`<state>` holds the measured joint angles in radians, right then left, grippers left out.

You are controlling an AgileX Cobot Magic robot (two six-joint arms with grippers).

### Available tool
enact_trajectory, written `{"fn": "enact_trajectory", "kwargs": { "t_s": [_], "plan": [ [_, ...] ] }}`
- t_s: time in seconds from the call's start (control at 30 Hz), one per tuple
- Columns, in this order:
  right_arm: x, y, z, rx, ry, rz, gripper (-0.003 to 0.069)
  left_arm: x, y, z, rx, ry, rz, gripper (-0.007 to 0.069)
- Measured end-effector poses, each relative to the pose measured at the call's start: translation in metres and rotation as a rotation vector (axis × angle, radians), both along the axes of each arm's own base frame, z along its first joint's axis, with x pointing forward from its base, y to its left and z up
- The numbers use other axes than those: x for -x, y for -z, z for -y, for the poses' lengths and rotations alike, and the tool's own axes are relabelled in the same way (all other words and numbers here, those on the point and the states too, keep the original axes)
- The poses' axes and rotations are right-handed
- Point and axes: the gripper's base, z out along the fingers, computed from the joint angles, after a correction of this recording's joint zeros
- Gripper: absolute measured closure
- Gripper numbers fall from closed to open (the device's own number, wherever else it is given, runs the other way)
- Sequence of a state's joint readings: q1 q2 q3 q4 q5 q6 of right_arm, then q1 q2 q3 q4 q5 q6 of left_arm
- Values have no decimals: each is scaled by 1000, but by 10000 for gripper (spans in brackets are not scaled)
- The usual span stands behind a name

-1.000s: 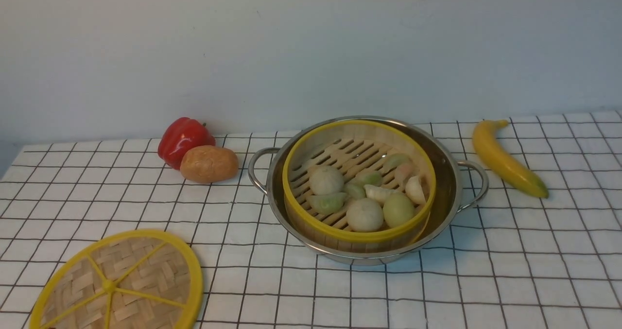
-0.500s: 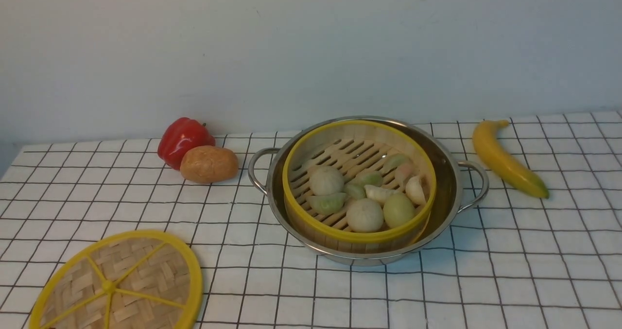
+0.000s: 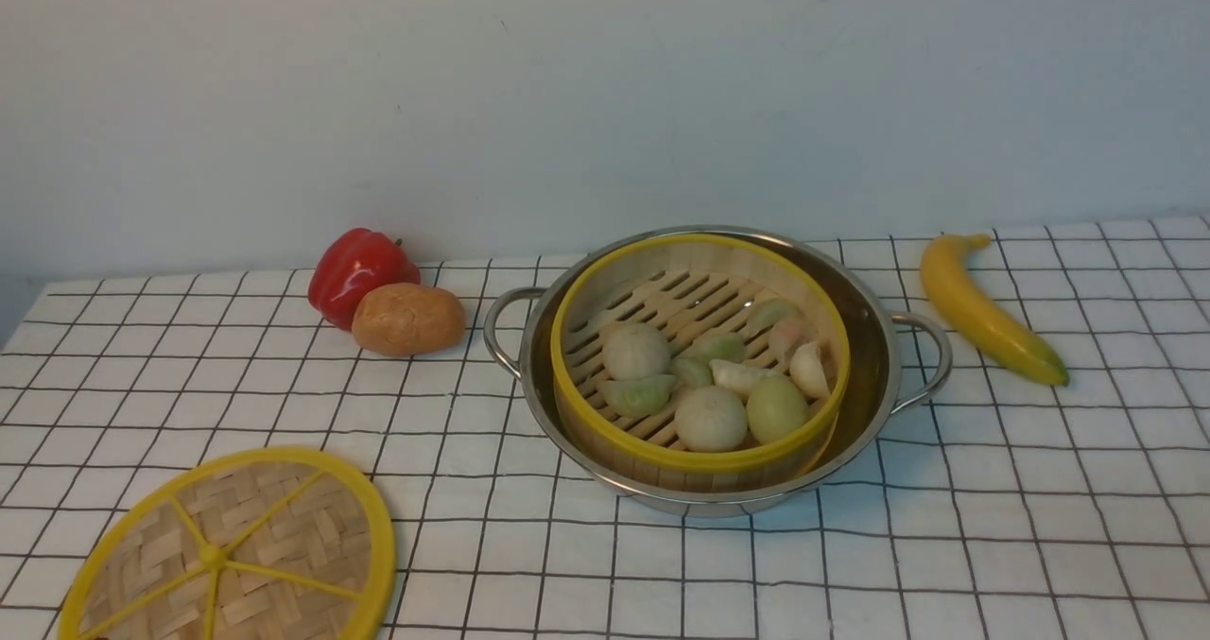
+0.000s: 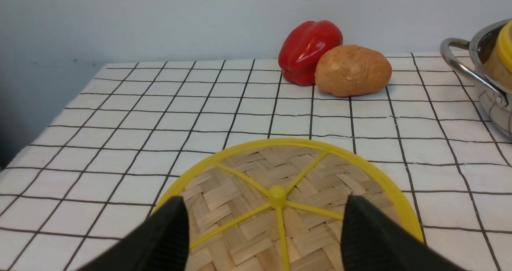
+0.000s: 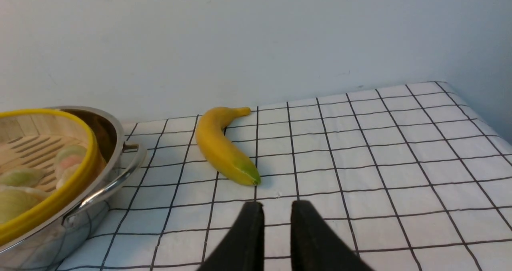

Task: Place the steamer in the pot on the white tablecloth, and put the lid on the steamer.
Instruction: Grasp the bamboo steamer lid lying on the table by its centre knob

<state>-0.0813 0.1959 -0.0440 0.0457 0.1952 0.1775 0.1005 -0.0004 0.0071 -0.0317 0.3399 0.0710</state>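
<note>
Lid (image 4: 280, 207) lies flat under the spread left claw (image 4: 264, 211); untouched.

Lid (image 3: 227, 550) cut by frame edge at 6 o'clock; pot (image 4: 486, 73) cropped at 3 o'clock; steamer (image 5: 44, 171) cropped at 3 o'clock.

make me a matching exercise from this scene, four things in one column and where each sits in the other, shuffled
Things:
1. round bamboo steamer
2. flat woven lid with yellow rim
3. yellow banana
4. red bell pepper

Places:
A. on the cloth, right of the steel pot
B. inside the steel pot
C. touching the brown potato
D. near left of the cloth, under the open left gripper

Pairs: 1-B, 2-D, 3-A, 4-C
</note>
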Motion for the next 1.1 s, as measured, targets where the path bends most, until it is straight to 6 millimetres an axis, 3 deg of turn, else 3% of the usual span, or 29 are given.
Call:
{"fn": "enact_trajectory", "kwargs": {
  "t_s": [0.27, 0.47, 0.77, 1.1],
  "plan": [
    [16, 15, -4, 2, -45, -14, 508, 0, 0, 0, 0, 0, 0, 151],
    [17, 17, -5, -22, -57, -35, 493, 0, 0, 0, 0, 0, 0, 151],
    [19, 25, -12, -227, -84, -126, 475, 0, 0, 0, 0, 0, 0, 151],
    [19, 25, -12, -243, -87, -126, 458, 0, 0, 0, 0, 0, 0, 151]
  ]
}}
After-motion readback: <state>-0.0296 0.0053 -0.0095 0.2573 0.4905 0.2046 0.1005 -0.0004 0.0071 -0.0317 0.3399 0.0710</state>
